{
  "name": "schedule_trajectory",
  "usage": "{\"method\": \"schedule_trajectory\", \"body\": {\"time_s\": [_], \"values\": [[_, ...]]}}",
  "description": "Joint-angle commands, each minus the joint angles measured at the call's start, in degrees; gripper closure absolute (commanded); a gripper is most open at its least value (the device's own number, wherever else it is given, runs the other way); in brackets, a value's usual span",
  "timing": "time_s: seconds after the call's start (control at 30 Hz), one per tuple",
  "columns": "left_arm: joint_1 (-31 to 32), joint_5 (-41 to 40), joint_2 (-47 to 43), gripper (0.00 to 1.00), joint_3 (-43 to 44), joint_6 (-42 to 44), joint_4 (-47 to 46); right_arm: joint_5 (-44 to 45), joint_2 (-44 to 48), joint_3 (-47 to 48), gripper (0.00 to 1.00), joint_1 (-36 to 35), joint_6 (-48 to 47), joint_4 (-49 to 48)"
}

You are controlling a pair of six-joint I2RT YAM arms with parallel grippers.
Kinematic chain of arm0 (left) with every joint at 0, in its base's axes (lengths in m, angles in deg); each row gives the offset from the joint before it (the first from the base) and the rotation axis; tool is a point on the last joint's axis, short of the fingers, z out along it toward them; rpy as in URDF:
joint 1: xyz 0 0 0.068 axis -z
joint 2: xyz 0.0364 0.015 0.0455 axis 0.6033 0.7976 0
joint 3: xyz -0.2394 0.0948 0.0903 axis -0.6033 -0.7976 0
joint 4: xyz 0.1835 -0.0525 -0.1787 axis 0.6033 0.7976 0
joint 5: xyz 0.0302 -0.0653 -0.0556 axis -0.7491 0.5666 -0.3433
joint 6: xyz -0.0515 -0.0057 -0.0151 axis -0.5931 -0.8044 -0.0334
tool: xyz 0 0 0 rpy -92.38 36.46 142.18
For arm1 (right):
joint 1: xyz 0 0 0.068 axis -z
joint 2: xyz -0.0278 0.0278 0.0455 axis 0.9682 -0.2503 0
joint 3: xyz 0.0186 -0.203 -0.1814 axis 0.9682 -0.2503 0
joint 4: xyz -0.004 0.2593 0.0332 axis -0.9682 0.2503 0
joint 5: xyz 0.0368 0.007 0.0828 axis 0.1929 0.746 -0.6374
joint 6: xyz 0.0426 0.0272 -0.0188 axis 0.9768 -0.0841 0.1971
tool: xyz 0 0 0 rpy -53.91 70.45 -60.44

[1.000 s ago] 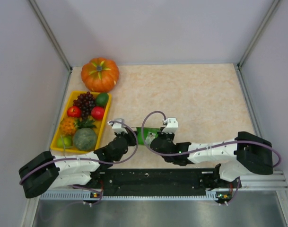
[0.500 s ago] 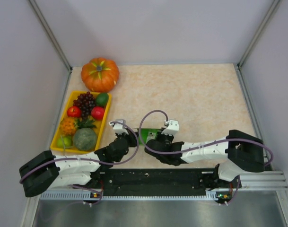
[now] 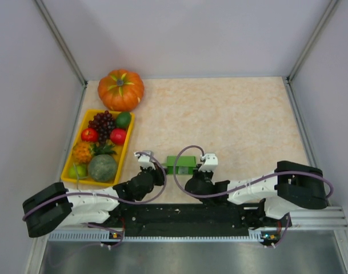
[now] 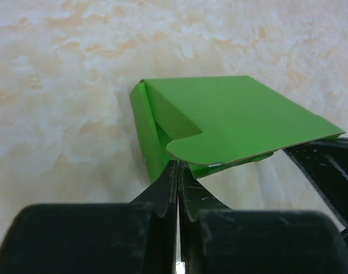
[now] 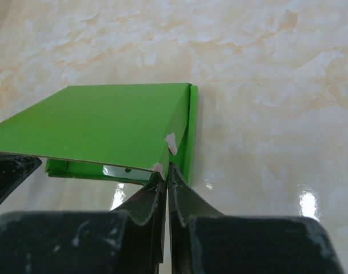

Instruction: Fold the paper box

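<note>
While its jaws are pressed together, left gripper (image 4: 176,171) touches its tips to the left end of the paper box (image 4: 231,114), which lies partly folded on the table (image 4: 59,114) between the grippers; right gripper (image 5: 165,174), jaws likewise closed, meets the right end.

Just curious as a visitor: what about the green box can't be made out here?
Top view: paper box too small, creases unreadable.
Left wrist view: whether left end effector pinches card; the flap overhangs its tips.
Right wrist view: box's inside, shadowed by top panel.
</note>
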Motion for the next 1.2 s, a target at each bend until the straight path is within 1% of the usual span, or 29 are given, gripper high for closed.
{"method": "schedule_trajectory", "body": {"time_s": [0.0,0.07,0.17,0.2,0.27,0.3,0.37,0.4,0.43,0.47,0.5,0.53,0.57,0.6,0.63,0.67,0.7,0.73,0.77,0.8,0.83,0.87,0.9,0.93,0.97,1.0,1.03,1.1,1.17], "values": [[0.4,1.24,1.24,1.0,-2.3,-0.72,-2.17,-3.04,-0.13,-0.02,1.0,-1.94,-3.35,-5.39],[0.57,0.89,1.42,1.0,-2.48,-0.98,-2.0,-3.39,0.4,-0.11,1.0,-2.73,-3.53,-4.78],[0.66,0.36,1.77,1.0,-2.31,-1.24,-1.82,-3.49,3.11,-0.29,0.91,-4.57,-5.9,-1.8],[0.75,0.36,1.77,1.0,-2.39,-1.24,-1.74,-2.87,4.08,-0.29,0.8,-6.67,-5.64,2.13],[0.84,0.36,1.6,1.0,-2.39,-1.24,-1.47,-0.67,6.71,-0.72,0.66,-9.32,-3.28,7.07],[0.84,0.36,0.73,1.0,-2.39,-1.33,-1.12,-1.28,10.03,-1.51,0.61,-10.54,-2.14,12.57],[0.84,0.54,-0.42,1.0,-2.74,-1.51,-0.07,-3.48,14.0,-2.92,0.59,-11.26,0.94,16.91],[0.92,0.63,-1.9,1.0,-2.92,-1.33,0.2,-5.14,19.33,-5.62,0.48,-11.43,0.87,17.54],[0.92,0.71,-2.7,1.0,-2.92,-1.33,0.81,-6.63,22.17,-6.69,0.44,-10.91,-1.22,17.81],[0.92,0.97,-3.84,1.0,-2.83,-1.42,2.99,-8.04,25.68,-7.57,0.43,-10.21,-3.07,17.81],[0.92,1.41,-6.72,0.99,-2.74,-1.16,4.14,-11.79,31.89,-8.45,0.34,-9.6,-5.44,17.55],[0.92,2.81,-8.4,0.93,-2.66,-0.9,5.11,-14.96,35.43,-8.63,0.31,-5.59,-11.03,17.64],[0.92,3.08,-10.33,0.85,-2.4,-0.63,8.34,-18.65,38.34,-8.38,0.32,-2.76,-13.09,18.68],[0.84,3.09,-14.27,0.69,-1.78,-0.46,10.81,-25.74,41.07,-7.33,0.3,0.05,-14.94,19.91],[0.84,2.56,-16.4,0.61,-0.12,-0.28,13.27,-30.24,46.57,-6.88,0.29,7.21,-20.44,20.1],[0.84,2.3,-18.33,0.54,0.59,-0.02,15.99,-34.55,48.37,-6.44,0.28,10.68,-22.75,20.18],[0.66,2.12,-21.4,0.39,1.38,1.2,19.59,-43.21,49.78,-5.48,0.27,15.06,-24.69,19.84],[-0.21,1.95,-22.56,0.34,3.39,1.56,22.23,-47.65,50.66,-5.3,0.27,18.94,-28.37,19.14],[-1.18,2.81,-23.18,0.31,4.45,1.83,24.35,-51.26,49.98,-4.77,0.27,26.28,-29.53,18.26],[-2.4,3.78,-23.88,0.3,5.42,2.96,27.07,-57.91,48.93,-3.72,0.29,29.58,-30.33,17.47],[-5.46,5.44,-23.63,0.29,6.65,3.84,27.27,-61.72,47.52,-3.45,0.3,32.13,-31.9,16.24],[-7.49,9.98,-23.28,0.27,7.01,4.55,27.01,-64.97,43.59,-3.45,0.3,35.99,-32.88,13.71],[-9.95,13.77,-21.71,0.23,7.19,6.04,26.4,-67.96,41.29,-2.32,0.33,36.81,-33.67,11.68],[-15.63,17.46,-20.56,0.17,7.71,6.57,24.82,-68.86,38.22,-1.09,0.34,37.16,-36.64,11.4],[-18.38,24.98,-19.33,0.15,7.98,7.27,23.68,-69.66,33.41,1.1,0.35,37.34,-38.23,10.96],[-20.67,27.84,-16.53,0.13,8.15,9.11,22.19,-70.62,30.66,2.08,0.38,37.34,-39.55,10.26],[-23.92,30.92,-14.94,0.13,8.68,10.0,19.21,-70.89,28.63,2.96,0.39,37.52,-41.57,9.73],[-25.35,35.59,-10.56,0.19,10.08,13.24,17.52,-72.29,23.29,4.1,0.42,37.96,-43.07,8.24],[-25.62,35.7,-7.82,0.25,12.54,15.27,16.73,-71.51,19.67,5.59,0.45,38.4,-45.01,6.21]]}}
